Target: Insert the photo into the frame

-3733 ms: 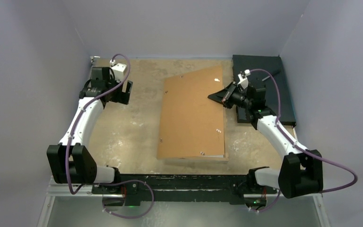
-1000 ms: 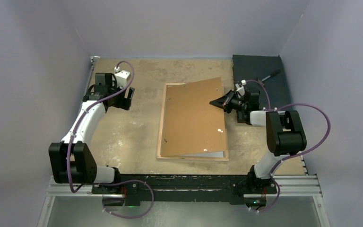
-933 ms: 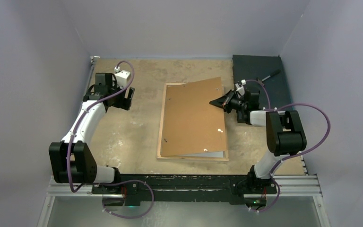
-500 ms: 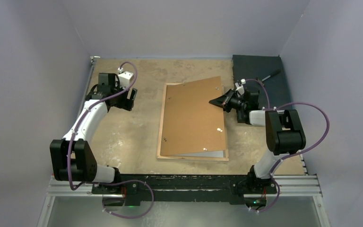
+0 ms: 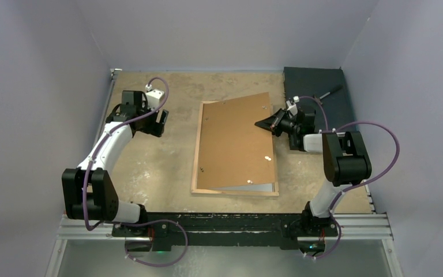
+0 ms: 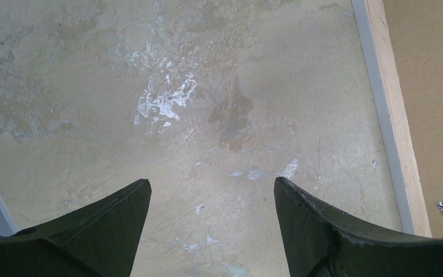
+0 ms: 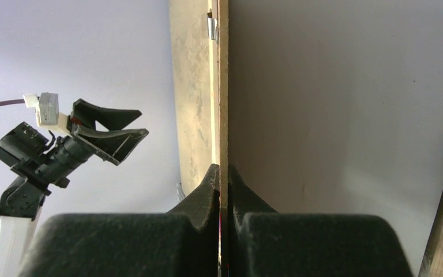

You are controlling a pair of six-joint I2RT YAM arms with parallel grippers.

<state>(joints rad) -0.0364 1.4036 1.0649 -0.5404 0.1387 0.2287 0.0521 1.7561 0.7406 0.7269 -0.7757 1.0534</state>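
Our left arm and right arm match: white links, chunky black joints, purple cable looping off each, black wedge fingers far from the black rail.

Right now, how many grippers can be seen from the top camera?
2. The left gripper hangs open over bare table left of the frame; the right gripper is shut on the raised right edge of the backing board. None seems hidden.
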